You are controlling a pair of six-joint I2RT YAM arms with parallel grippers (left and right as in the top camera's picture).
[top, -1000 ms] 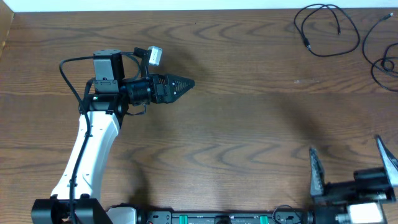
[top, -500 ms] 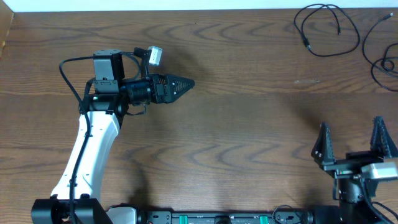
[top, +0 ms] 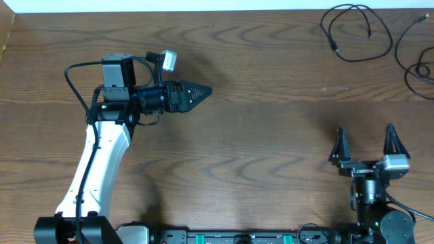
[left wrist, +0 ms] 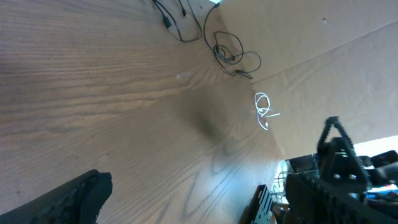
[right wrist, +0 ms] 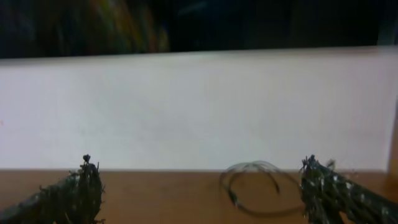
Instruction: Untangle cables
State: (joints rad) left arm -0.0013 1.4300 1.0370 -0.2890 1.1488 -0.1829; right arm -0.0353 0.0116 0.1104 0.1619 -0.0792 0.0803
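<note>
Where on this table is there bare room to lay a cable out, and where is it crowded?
Free: the middle of the table, between the left claw and the right claw, and the far left corner. Crowded: the far right corner, where the black cables loop to the right edge.

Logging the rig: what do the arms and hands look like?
The left arm has a white link, black joints and a looping black cord; the left hand is black and tapered. The right hand has two black pointed fingers.

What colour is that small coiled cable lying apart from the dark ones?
White. The small coiled cable shows best in the left wrist view.
</note>
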